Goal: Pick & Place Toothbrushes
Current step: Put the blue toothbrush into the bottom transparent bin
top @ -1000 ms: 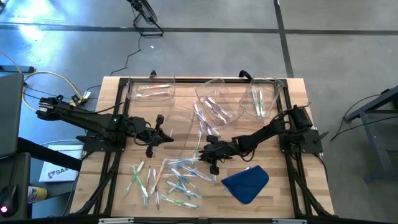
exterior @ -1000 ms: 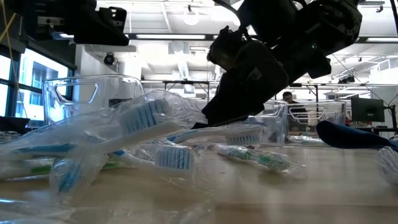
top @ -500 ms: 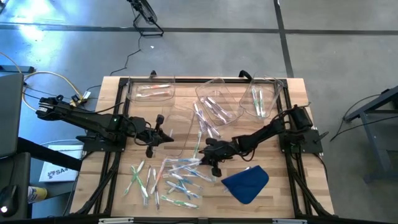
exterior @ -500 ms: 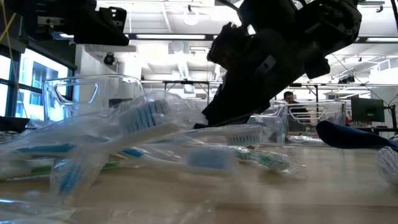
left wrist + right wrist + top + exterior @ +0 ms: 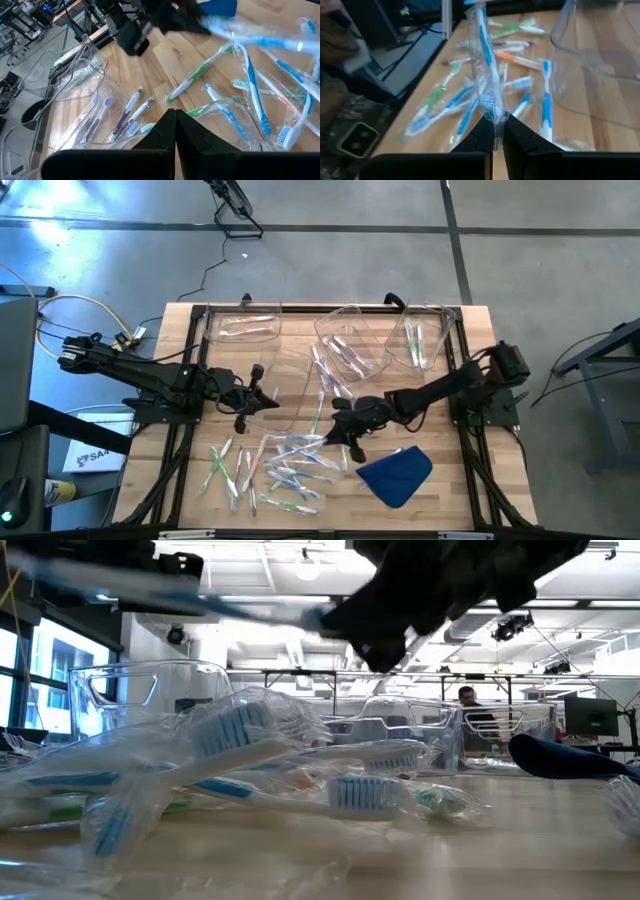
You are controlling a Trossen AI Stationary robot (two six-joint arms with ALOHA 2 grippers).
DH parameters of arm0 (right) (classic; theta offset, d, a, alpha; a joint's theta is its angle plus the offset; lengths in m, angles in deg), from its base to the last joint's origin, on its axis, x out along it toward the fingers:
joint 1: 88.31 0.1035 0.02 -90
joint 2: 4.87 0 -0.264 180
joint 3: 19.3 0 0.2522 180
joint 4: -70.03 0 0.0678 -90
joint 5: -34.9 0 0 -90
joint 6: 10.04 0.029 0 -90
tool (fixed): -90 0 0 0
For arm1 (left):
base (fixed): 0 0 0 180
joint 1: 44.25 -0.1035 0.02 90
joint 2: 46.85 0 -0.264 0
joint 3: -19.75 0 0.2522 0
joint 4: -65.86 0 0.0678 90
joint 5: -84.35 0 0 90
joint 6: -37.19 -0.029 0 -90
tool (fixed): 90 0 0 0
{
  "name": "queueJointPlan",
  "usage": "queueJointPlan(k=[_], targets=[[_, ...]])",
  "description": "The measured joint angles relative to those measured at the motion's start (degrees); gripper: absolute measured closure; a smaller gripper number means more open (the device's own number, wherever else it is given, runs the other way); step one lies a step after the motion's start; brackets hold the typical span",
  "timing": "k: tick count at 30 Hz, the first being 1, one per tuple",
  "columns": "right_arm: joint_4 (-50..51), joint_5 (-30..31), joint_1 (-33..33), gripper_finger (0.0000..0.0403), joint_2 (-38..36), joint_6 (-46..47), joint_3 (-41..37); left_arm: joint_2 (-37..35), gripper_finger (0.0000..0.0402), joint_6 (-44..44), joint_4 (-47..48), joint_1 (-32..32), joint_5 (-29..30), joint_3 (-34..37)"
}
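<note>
The right gripper (image 5: 493, 131) is pinched on a blue-and-white toothbrush in clear wrapping (image 5: 483, 65), lifted just above the scattered pile of wrapped toothbrushes (image 5: 285, 470). Beside that pile, the left gripper (image 5: 175, 131) hangs closed and empty.

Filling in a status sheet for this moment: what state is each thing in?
right pincer: shut on wrapped blue toothbrush, lifted off the table
left pincer: shut, empty
loose toothbrushes: lying scattered on the table
clear bins: upright, some brushes inside
blue cloth: lying smooth on the table
</note>
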Motion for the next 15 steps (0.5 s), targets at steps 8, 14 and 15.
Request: queueJointPlan(k=[8, 14, 15], targets=[[6.82, 3.65, 0.63, 0.0393, -7.32, 0.15, 0.0, 0.0, 0.0401, 0.02, -0.07, 0.01, 0.12, 0.0], [6.82, 6.84, 0.56, 0.0393, -11.04, -3.55, 0.0, 0.0, 0.0402, 0.02, -1.54, 0.02, 0.16, 0.0], [6.95, 6.92, 0.37, 0.0393, -11.47, -4.13, 0.0, -0.02, 0.0402, 0.03, -1.55, 0.01, 0.16, 0.0]])
